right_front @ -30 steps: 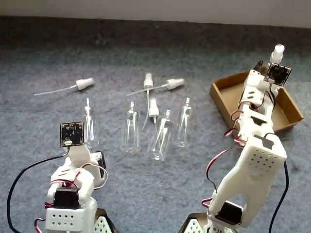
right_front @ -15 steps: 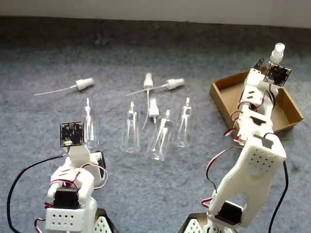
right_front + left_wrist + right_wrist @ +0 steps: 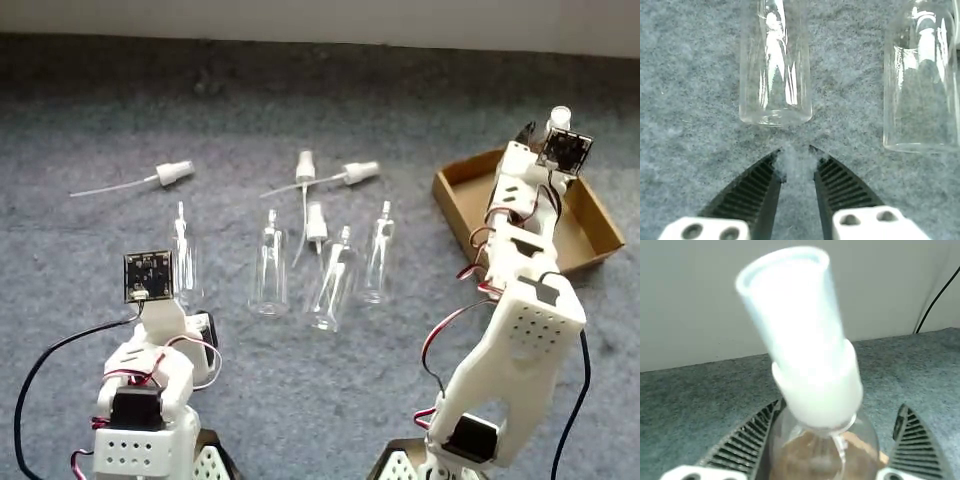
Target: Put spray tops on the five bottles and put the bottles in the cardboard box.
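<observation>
Our right gripper (image 3: 840, 407) hangs over the cardboard box (image 3: 455, 200) at the far right of the grey carpet (image 3: 330, 90). We see its ribbed fingers (image 3: 747, 440) spread: 1 lies against the shoulder of the capped bottle (image 3: 805, 355), the other stands a little apart from the glass, so the grip looks released rather than clenched. That bottle wears a white spray top, leans to 1 side between the jaws, and shows the brown of the cardboard through its glass. Our left gripper (image 3: 796, 150) sits low over the carpet on the near left, its 2 dark tips parted by a narrow gap with nothing between them, just short of the base of the leftmost bottle (image 3: 775, 60). We find that bottle lying on its side, neck pointing away from the arm, with the 2nd bottle (image 3: 922, 80) lying beside it, apart from it. Further right in the same row lie the 3rd bottle (image 3: 333, 275) and the 4th bottle (image 3: 377, 255), all 4 without tops and well apart from the box. Beyond the row lie the left spray top (image 3: 172, 173), the middle spray top (image 3: 305, 165) and the right spray top (image 3: 360, 172), each with its thin tube, while the near spray top (image 3: 316, 225) lies between the necks of the 2nd and 3rd bottles.
</observation>
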Robot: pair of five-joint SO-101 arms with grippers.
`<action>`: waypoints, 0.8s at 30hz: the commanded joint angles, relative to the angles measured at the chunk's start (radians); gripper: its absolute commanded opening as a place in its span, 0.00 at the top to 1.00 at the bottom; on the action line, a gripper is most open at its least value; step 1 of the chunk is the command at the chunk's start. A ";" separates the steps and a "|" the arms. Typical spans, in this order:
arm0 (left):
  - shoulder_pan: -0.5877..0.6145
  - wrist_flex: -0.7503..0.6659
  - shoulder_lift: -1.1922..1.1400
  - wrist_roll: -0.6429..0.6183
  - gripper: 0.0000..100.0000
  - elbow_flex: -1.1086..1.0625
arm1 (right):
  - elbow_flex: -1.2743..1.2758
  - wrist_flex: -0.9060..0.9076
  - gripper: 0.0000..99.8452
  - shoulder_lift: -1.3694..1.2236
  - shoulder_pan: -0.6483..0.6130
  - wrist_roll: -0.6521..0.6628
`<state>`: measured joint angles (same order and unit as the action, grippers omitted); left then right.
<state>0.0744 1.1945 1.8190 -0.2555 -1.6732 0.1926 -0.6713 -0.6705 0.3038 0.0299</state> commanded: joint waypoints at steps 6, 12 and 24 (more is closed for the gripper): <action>-0.015 -0.017 0.004 0.015 0.95 -0.021 | -0.028 0.122 0.70 0.031 -0.018 0.005; -0.015 -0.017 0.004 0.015 0.95 -0.021 | -0.028 0.128 0.70 0.033 -0.016 0.005; -0.015 -0.017 0.004 0.015 0.95 -0.021 | -0.036 0.240 0.70 0.041 0.025 0.005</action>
<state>0.0744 1.1945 1.8190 -0.2555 -1.6732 0.1910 -0.4687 -0.6674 0.3023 0.0330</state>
